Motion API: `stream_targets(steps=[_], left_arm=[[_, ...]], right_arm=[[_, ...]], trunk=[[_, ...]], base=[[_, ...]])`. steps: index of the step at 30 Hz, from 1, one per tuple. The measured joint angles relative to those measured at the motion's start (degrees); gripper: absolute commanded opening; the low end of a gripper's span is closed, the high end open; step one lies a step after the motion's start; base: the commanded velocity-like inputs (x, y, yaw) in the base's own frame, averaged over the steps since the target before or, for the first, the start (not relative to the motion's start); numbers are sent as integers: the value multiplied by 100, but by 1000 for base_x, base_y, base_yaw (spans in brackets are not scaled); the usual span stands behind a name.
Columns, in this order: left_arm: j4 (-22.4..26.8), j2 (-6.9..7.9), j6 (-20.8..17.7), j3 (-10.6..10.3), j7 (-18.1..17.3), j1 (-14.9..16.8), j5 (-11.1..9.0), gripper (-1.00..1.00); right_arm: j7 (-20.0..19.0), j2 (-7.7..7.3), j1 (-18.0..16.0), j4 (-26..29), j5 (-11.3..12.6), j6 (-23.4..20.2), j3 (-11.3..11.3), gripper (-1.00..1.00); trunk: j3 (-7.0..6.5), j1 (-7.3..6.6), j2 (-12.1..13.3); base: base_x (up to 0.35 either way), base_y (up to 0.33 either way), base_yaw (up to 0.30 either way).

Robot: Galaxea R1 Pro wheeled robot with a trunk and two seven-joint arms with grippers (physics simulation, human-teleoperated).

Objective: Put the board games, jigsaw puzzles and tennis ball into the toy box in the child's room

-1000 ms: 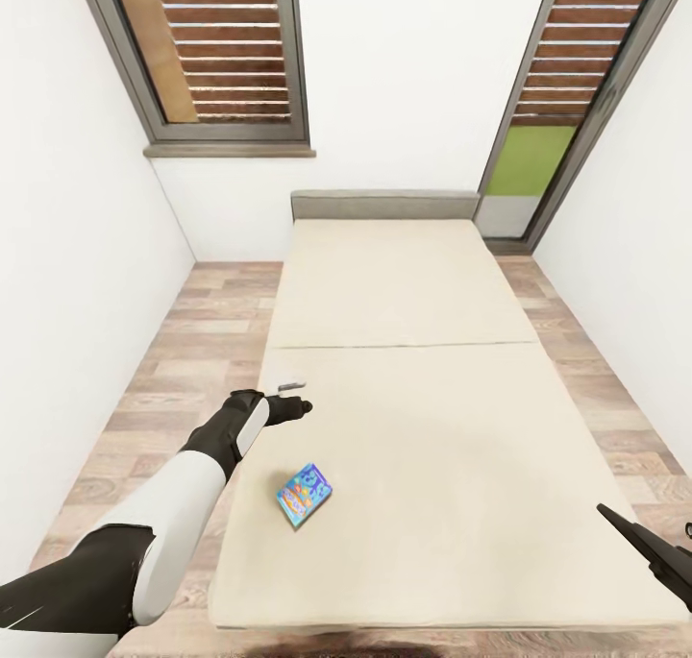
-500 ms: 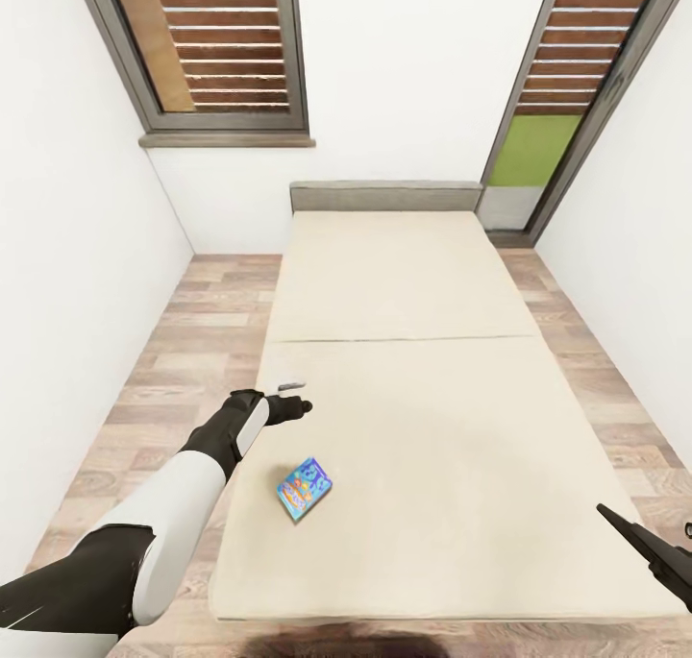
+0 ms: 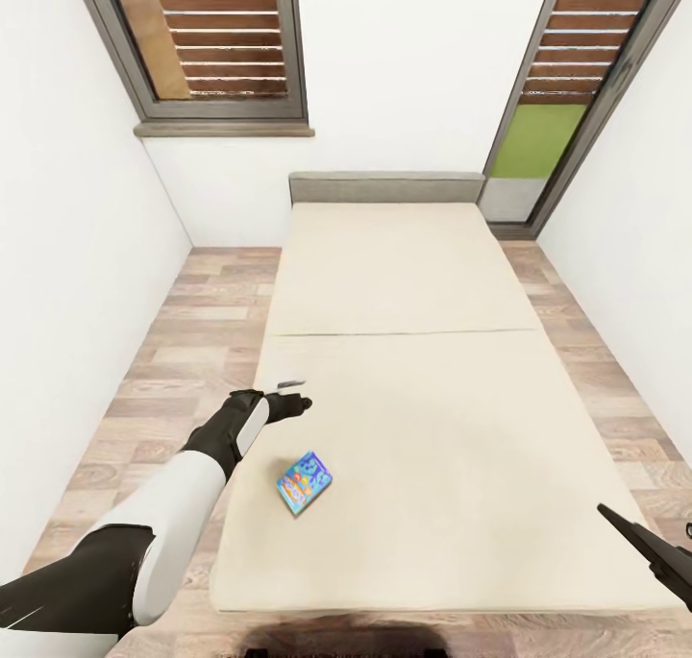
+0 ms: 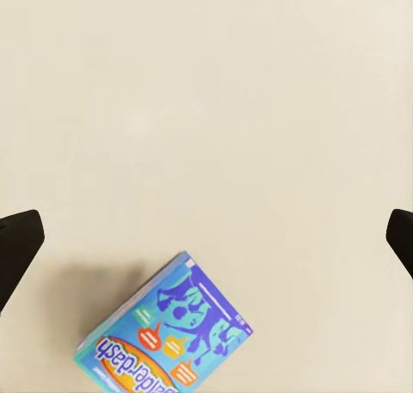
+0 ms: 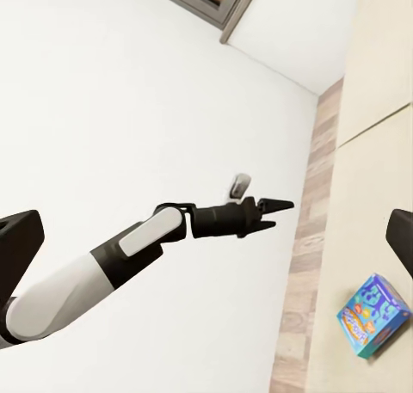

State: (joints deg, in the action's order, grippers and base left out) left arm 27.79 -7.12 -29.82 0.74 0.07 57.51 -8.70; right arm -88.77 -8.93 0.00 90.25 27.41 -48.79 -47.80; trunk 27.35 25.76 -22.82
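Step in hand: fetching board game (image 3: 305,481) off bed (image 3: 461,427). Blue box lay near bed's left edge. Left gripper (image 3: 298,405) hovered beyond it, jaws wide, empty. Next: lower, straddle box, close.

A plain cream, faintly textured bed cover (image 4: 215,109) spreads across the left wrist view. On it lies one flat rectangular card board game box (image 4: 165,334), blue and turquoise with dark blue cartoon figures, orange speech bubbles and an orange-edged band of dark blue lettering — turned at an angle, one corner pointing away from the camera, its near end cut off by the picture's edge. A soft shadow falls on the cover beside it. The left gripper's two black fingers (image 4: 17,247) show at opposite edges — set wide apart, clear of the box.
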Motion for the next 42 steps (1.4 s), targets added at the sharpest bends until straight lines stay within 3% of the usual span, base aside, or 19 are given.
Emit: stream_targets(steps=[42], left_arm=[[0, -3, 344, -18, 7, 0, 12, 100]], right_arm=[[1, -11, 0, -8, -2, 0, -1, 100]], trunk=[[395, 0, 0]], base=[[0, 0, 0]])
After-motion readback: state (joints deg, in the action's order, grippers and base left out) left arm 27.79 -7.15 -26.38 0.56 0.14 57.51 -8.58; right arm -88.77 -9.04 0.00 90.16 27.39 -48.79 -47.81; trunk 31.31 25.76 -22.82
